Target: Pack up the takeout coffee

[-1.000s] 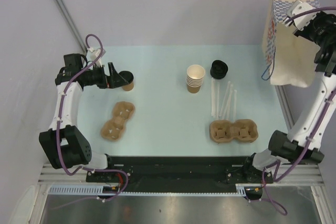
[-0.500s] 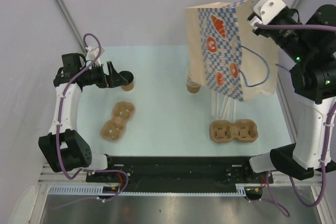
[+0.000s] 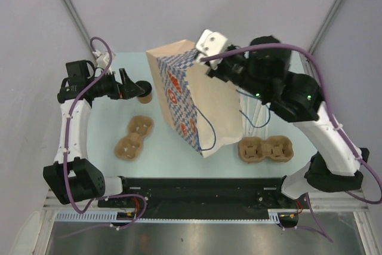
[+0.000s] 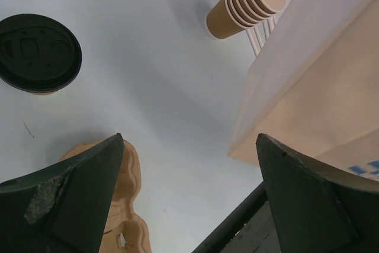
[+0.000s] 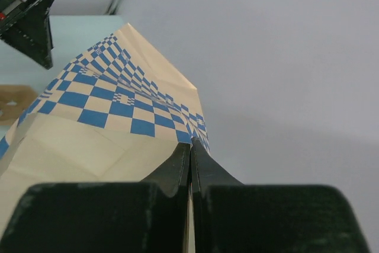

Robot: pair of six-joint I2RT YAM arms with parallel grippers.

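Note:
The takeout coffee (image 3: pixel 144 91), a tan cup with a black lid (image 4: pixel 38 53), stands at the table's back left. My left gripper (image 3: pixel 128 83) hovers just left of it and slightly above. The gripper (image 4: pixel 189 140) is open and holds nothing. My right gripper (image 3: pixel 208 63) is shut on the top rim of a kraft paper bag (image 3: pixel 194 103) with a blue checked print. The bag hangs tilted over the middle of the table. In the right wrist view the fingers (image 5: pixel 190 145) pinch the bag's edge (image 5: pixel 100 122). The bag's side (image 4: pixel 320 87) fills the right of the left wrist view.
Two pulp cup carriers lie on the table, one near left (image 3: pixel 134 137) and one near right (image 3: pixel 266 149). A stack of lidless tan cups (image 4: pixel 249 1) sits behind the bag, hidden in the top view, and white straws show to the right of the bag. Grey walls enclose the table.
My right arm has swung the bag from the far right edge to the middle of the table, covering the cup stack. The left arm has barely moved.

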